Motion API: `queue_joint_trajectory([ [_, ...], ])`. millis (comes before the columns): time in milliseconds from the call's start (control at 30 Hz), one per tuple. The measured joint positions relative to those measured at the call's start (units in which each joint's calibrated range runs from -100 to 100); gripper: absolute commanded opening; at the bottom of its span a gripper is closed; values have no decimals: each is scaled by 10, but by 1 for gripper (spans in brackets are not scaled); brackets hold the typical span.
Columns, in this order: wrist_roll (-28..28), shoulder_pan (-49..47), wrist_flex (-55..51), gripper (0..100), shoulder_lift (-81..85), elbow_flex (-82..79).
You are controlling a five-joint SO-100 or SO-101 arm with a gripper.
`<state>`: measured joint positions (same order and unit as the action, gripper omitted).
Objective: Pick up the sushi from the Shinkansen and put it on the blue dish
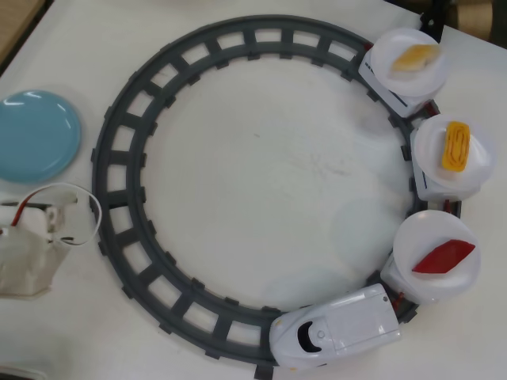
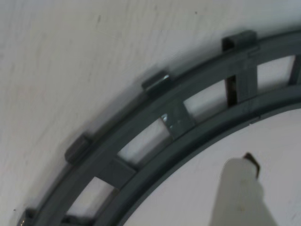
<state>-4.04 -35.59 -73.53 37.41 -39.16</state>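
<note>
The dark-red sushi [image 1: 444, 256] lies flat on the white plate of the first car behind the Shinkansen [image 1: 337, 326], at the lower right of the overhead view. The train sits on the grey circular track [image 1: 119, 198]. The blue dish [image 1: 36, 134] rests on the table at the far left, outside the track, with nothing on it. In the wrist view only one pale finger [image 2: 237, 188] of my gripper shows, hovering over bare table beside a curved stretch of track [image 2: 178, 122]. The second finger is out of frame, and nothing is seen held.
Two more cars carry white plates, one with an orange-yellow ridged piece [image 1: 455, 145] and one with a pale yellow-orange piece [image 1: 416, 57]. My white arm with red and white wires [image 1: 28, 249] reaches in below the blue dish. A dark arm part [image 1: 432, 20] pokes in at the top right.
</note>
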Motion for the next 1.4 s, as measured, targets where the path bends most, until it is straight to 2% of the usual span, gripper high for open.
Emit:
queue_joint_trajectory([
  [367,0,0,0,26,0,0],
  [567,0,0,-50,26,-15,5],
  [1067,-3,2,-190,26,-120,212],
  [1400,-16,137,-206,26,-167,255],
])
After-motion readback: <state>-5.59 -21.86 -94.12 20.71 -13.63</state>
